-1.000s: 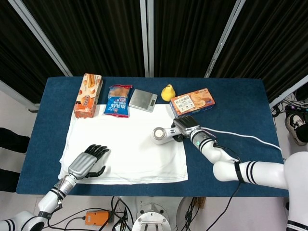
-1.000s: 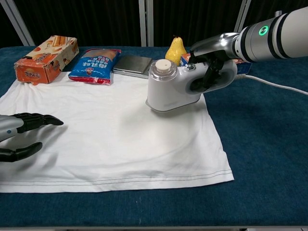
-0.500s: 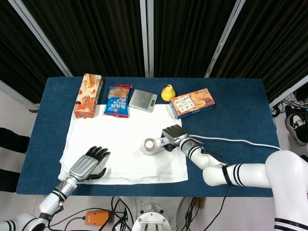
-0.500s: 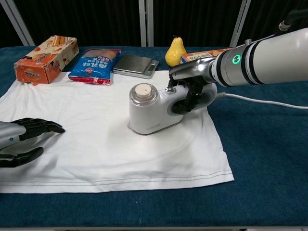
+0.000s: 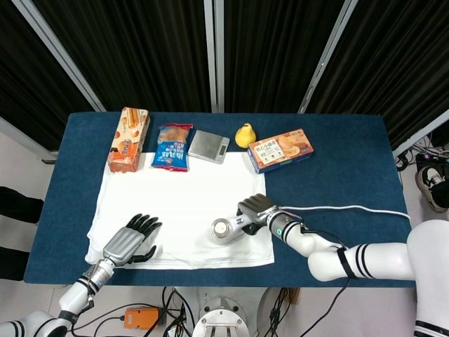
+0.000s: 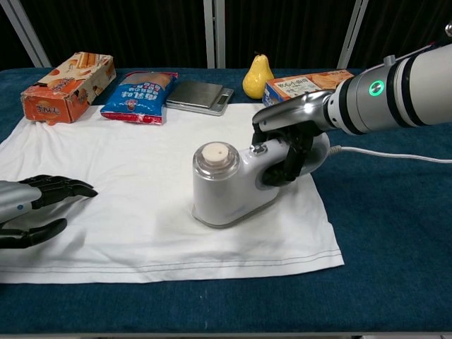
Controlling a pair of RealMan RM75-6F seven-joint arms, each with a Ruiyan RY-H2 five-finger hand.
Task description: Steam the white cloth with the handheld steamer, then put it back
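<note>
The white cloth lies flat over the middle of the blue table. A white handheld steamer sits base-down on the cloth's near right part. My right hand grips its handle from the right, and a white cord trails off to the right. Near the cloth's front left corner, my left hand rests palm down, fingers extended and holding nothing.
Along the cloth's far edge stand an orange snack box, a blue snack bag, a small grey scale, a yellow pear and an orange biscuit box.
My right hand has drawn the steamer toward the front edge of the cloth, first sliding left, then slightly right. The left hand stays put.
</note>
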